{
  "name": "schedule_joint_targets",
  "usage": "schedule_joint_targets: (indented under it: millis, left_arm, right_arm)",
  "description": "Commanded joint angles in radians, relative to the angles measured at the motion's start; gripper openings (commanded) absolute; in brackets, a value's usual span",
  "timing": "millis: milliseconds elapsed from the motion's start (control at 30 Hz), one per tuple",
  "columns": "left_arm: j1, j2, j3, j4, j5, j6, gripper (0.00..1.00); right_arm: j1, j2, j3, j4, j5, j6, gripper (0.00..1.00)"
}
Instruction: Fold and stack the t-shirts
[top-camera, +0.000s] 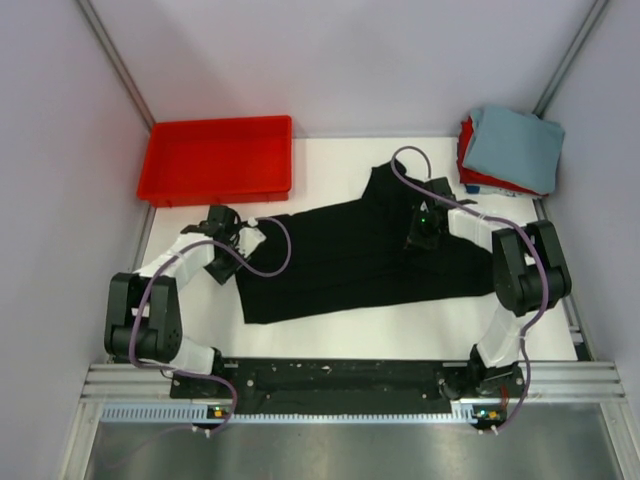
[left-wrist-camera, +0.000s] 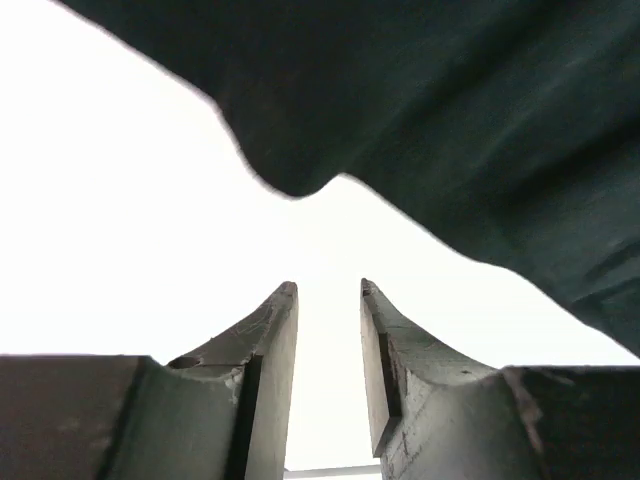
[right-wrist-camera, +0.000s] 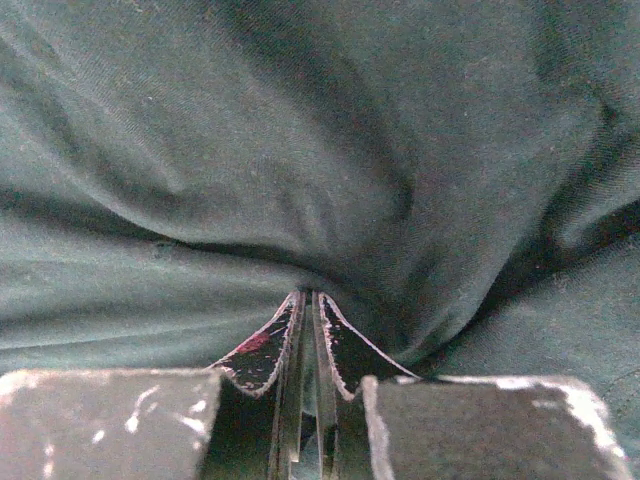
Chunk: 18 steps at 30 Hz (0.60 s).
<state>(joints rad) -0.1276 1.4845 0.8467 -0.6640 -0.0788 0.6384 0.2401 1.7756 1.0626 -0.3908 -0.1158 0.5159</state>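
The black t-shirt (top-camera: 340, 262) lies at the middle of the counter (top-camera: 330, 170). Our right pincer (right-wrist-camera: 308, 297) is clamped on a pinch of cloth toward its 2 o'clock. Our left pincer (left-wrist-camera: 328, 287) stands apart and empty at its 9 o'clock edge. We should seat that edge deep before lifting evenly.

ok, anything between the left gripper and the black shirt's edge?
Nothing visible. The left gripper is open, and only white table shows between its fingertips and the black shirt. The right gripper is shut on that same shirt.
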Motion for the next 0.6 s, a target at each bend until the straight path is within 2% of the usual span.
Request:
schedule_joint_targets:
  millis: [0,67,133,233,300,367,433,567]
  left_arm:
    - [0.039,-0.058,0.009,-0.029,-0.065,0.055,0.36]
    - [0.037,-0.087,0.046,-0.064,-0.033,0.050,0.38]
    - [0.025,-0.131,0.093,-0.109,0.051,0.027,0.40]
    - [-0.070,-0.187,0.107,-0.140,0.131,0.017,0.47]
    - [-0.148,-0.204,0.069,-0.123,0.146,0.030,0.52]
    - [-0.210,-0.211,0.014,-0.076,0.145,0.055,0.56]
    - [-0.245,-0.208,-0.023,-0.024,0.146,0.075,0.59]
    - [-0.262,-0.178,-0.041,0.013,0.194,0.109,0.62]
  right_arm:
    - [-0.009,-0.001,0.033,-0.056,0.018,-0.071,0.08]
    - [-0.001,-0.050,0.060,-0.072,-0.001,-0.091,0.10]
    - [0.001,-0.106,0.089,-0.095,0.008,-0.102,0.17]
    - [-0.004,-0.204,0.129,-0.160,0.106,-0.102,0.35]
    - [-0.028,-0.263,0.116,-0.207,0.174,-0.073,0.53]
    - [-0.074,-0.321,0.058,-0.223,0.189,-0.041,0.62]
    - [-0.113,-0.366,-0.021,-0.221,0.192,-0.018,0.65]
    - [-0.169,-0.384,-0.131,-0.203,0.142,-0.001,0.65]
